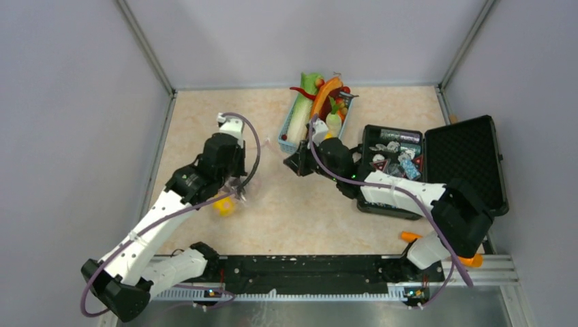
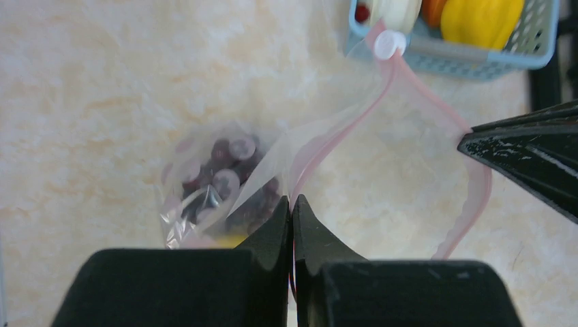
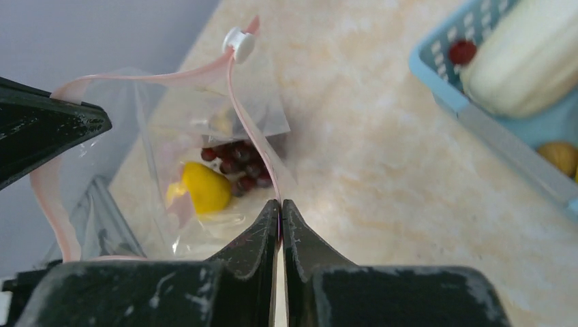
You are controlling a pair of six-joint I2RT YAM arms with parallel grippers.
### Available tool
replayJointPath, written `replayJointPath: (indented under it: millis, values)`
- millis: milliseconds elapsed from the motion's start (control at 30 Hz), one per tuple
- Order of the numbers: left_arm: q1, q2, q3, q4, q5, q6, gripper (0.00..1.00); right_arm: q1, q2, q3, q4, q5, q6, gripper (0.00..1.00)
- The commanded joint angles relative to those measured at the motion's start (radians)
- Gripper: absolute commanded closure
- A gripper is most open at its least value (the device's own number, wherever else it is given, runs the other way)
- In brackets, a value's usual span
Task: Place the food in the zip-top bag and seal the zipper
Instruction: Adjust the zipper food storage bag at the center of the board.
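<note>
The clear zip-top bag [image 2: 204, 204] hangs open between my two grippers. It holds dark purple grapes [image 2: 228, 167] and a yellow fruit [image 3: 204, 187]. My left gripper [image 2: 293, 204] is shut on the pinkish-red zipper [image 2: 371, 109] on one side of the mouth. My right gripper [image 3: 280, 204] is shut on the zipper strip [image 3: 249, 119] on the other side. The white slider [image 3: 238, 42] sits at the far end of the mouth. In the top view the left gripper [image 1: 238, 182] and right gripper [image 1: 291, 163] face each other, with the yellow fruit [image 1: 223, 205] below the left one.
The blue slatted basket [image 1: 287, 133] stands behind the right gripper with more toy food: cabbage [image 1: 303, 102], a long orange piece [image 1: 326, 92] and a yellow fruit [image 2: 480, 20]. An open black case [image 1: 463, 160] with shiny packets lies at the right.
</note>
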Motion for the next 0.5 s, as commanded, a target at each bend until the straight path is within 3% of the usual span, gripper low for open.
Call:
replayJointPath:
  millis: [0, 33, 100, 200, 267, 467]
  values:
    - [0.002, 0.017, -0.088, 0.101, 0.072, -0.067, 1.00, -0.008, -0.022, -0.042, 0.053, 0.008, 0.002, 0.91]
    - [0.002, 0.022, -0.088, 0.101, 0.075, -0.070, 1.00, -0.008, -0.026, -0.044, 0.035, 0.007, 0.000, 0.86]
    - [0.002, 0.021, -0.076, 0.107, 0.096, -0.067, 1.00, -0.009, -0.050, -0.053, 0.029, 0.021, -0.011, 0.65]
    - [0.001, 0.013, -0.029, 0.108, 0.133, -0.056, 1.00, -0.023, -0.092, -0.045, 0.019, 0.031, -0.048, 0.49]
    - [0.002, 0.009, 0.008, 0.104, 0.162, -0.050, 1.00, -0.040, -0.107, -0.011, -0.029, 0.031, -0.076, 0.45]
    - [0.001, -0.001, 0.032, 0.078, 0.194, -0.034, 1.00, -0.113, -0.163, 0.025, -0.122, 0.165, -0.131, 0.43]
